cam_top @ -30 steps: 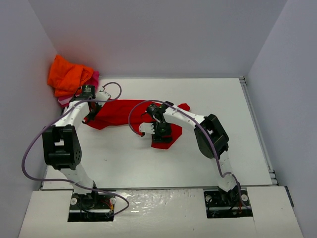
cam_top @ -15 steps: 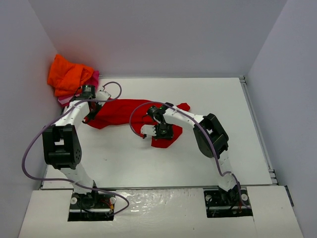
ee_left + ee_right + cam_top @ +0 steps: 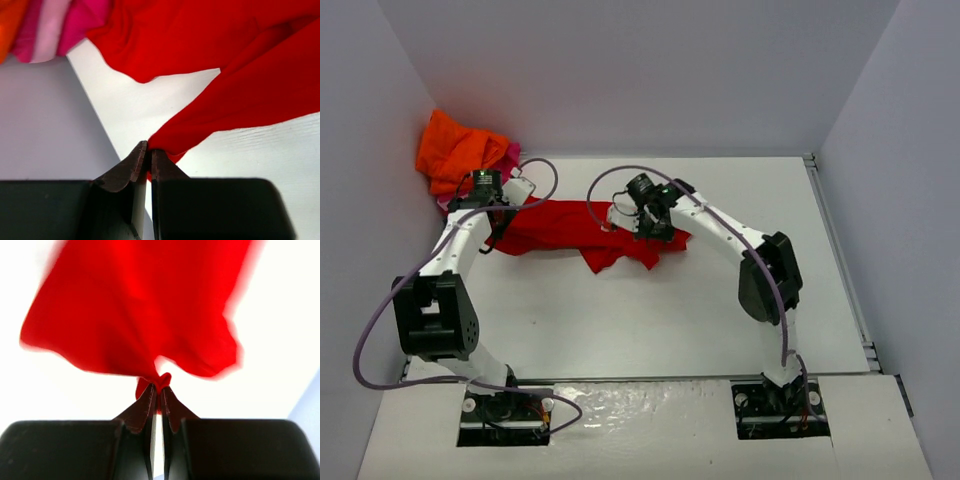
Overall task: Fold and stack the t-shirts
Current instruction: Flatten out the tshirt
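Observation:
The red t-shirt (image 3: 555, 226) stretches across the table between my two grippers, and its lower flap (image 3: 610, 255) droops near the middle. My left gripper (image 3: 493, 240) is shut on the shirt's left end; in the left wrist view the red cloth (image 3: 260, 90) runs straight out of the closed left gripper's (image 3: 148, 150) tips. My right gripper (image 3: 638, 224) is shut on a bunched pinch of the shirt's right part, and in the right wrist view the cloth (image 3: 140, 305) fans out from the right gripper (image 3: 160, 385). The orange t-shirt (image 3: 455, 150) lies crumpled on the pink one (image 3: 510, 156) in the far left corner.
Grey walls enclose the white table (image 3: 720, 310) on the left, back and right. The orange and pink pile leans against the left wall, just behind my left arm. The pink cloth (image 3: 85, 20) shows at the top left of the left wrist view.
My right gripper shut on the red shirt and carried it away from the arm bases, pulling the near flap up. My left arm shifted slightly left, still gripping.

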Available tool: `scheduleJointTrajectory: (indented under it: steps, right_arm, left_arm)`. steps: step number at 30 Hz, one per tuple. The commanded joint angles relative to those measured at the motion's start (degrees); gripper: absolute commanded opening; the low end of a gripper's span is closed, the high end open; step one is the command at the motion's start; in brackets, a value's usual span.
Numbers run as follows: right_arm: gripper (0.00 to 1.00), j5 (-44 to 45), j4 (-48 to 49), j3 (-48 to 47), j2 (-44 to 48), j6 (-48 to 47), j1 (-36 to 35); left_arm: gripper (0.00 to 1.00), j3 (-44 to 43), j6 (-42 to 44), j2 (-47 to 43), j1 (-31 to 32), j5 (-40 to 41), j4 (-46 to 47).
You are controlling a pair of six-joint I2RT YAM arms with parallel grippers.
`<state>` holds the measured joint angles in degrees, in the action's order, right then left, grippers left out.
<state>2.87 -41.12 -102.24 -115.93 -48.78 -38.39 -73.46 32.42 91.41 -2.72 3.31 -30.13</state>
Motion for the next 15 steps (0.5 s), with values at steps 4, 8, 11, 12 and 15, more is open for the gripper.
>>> scheduleJointTrajectory:
  steps: [4,8,11,12,15]
  right_arm:
    - [0.00,1.8,2.2,1.8,11.1,4.3,3.0]
    - [0.01,0.1,1.4,11.0,10.4,4.7,1.1]
    - [0.02,-1.3,0.0,16.0,10.3,4.6,-2.9]
    - [0.03,-1.9,-0.3,17.1,10.4,4.6,-3.7]
    - [0.08,-6.9,-3.3,19.1,10.0,4.8,-5.8]
  left_arm:
    - [0.00,-4.5,0.6,-6.7,-0.7,0.7,-2.1]
    - [0.00,-4.1,0.8,-7.3,-0.7,0.6,-2.7]
    - [0.00,-3.3,1.2,-7.6,-0.7,0.9,-2.2]
    - [0.00,-3.1,1.3,-7.5,-0.8,1.0,-2.2]
    - [0.00,-2.8,1.6,-7.0,-0.7,1.0,-2.0]
